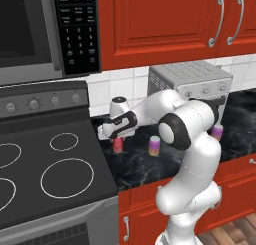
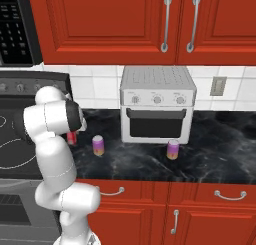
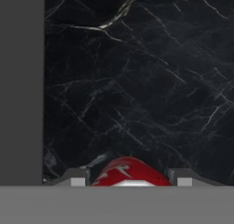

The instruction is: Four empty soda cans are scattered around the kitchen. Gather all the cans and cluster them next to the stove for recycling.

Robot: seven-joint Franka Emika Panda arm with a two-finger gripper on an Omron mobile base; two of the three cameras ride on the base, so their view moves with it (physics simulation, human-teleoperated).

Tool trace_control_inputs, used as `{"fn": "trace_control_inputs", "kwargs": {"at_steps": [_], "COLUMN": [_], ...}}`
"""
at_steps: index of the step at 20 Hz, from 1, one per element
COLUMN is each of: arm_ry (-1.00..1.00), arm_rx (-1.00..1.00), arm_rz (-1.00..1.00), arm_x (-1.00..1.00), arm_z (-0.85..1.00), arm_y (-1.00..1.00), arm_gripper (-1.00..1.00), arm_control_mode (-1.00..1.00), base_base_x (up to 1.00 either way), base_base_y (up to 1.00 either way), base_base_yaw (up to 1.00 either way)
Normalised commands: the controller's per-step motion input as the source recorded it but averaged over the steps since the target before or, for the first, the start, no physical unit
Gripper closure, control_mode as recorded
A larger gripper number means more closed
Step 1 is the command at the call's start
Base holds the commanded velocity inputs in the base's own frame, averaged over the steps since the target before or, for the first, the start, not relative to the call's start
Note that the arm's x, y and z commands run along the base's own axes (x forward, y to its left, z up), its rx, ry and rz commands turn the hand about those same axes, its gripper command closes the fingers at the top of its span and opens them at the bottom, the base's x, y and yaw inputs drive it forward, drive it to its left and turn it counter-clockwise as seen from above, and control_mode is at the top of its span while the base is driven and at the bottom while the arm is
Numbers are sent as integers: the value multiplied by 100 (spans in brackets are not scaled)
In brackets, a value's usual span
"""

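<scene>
Red soda can (image 3: 129, 173) clamped between fingers (image 3: 75, 178), beside stove (image 1: 55, 174)

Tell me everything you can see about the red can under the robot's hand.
The red can is a small cylinder that looks like painted metal, with a white mark on its side in the hand view. It appears upright, at or just above the black marbled counter, close beside the stove. The gripper is shut on it, a finger on either side.
</scene>
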Motion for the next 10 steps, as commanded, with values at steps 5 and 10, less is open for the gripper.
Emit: {"fn": "trace_control_inputs", "kwargs": {"at_steps": [5,10], "arm_ry": [0,-4], "arm_rx": [0,0], "arm_rz": [0,0], "arm_x": [-26,-26], "arm_z": [-37,-40], "arm_y": [0,0], "arm_gripper": [100,100], "arm_control_mode": [-100,-100], "base_base_x": [0,0], "base_base_y": [0,0], "base_base_yaw": [0,0]}}
